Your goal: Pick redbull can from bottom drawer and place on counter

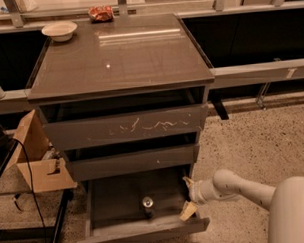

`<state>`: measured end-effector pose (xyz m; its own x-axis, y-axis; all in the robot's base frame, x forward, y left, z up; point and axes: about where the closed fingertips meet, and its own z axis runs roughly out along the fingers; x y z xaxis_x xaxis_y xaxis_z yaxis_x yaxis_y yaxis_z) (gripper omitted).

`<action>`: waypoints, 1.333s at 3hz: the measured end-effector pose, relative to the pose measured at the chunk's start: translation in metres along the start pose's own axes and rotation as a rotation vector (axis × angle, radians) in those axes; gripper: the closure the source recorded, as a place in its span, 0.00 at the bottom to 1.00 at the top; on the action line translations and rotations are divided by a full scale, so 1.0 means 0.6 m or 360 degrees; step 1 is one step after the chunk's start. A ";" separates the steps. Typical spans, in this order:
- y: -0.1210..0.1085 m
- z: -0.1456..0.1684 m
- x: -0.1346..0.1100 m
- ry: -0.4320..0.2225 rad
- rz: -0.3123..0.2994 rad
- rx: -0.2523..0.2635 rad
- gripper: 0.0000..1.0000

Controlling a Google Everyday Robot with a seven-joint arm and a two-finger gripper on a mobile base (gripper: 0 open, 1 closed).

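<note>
The redbull can stands upright in the middle of the open bottom drawer, its silver top facing up. My gripper is at the drawer's right side, to the right of the can and apart from it, with pale fingers spread open and nothing between them. The white arm reaches in from the lower right. The glossy counter tops the cabinet above the three drawers.
A white bowl sits on the counter's back left corner and a red snack packet lies on the ledge behind. An open cardboard box and a black cable stand left of the cabinet. Speckled floor lies to the right.
</note>
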<state>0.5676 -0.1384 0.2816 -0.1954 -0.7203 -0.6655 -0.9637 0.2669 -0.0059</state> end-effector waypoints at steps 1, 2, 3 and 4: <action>0.000 0.000 0.000 0.0000 0.0000 0.0000 0.00; -0.001 0.023 0.017 -0.0041 0.0014 -0.0041 0.00; -0.004 0.073 0.025 -0.0148 -0.0005 -0.0105 0.00; -0.008 0.109 0.026 -0.0229 -0.0023 -0.0153 0.00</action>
<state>0.5811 -0.1088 0.2222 -0.1602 -0.6224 -0.7661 -0.9805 0.1900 0.0506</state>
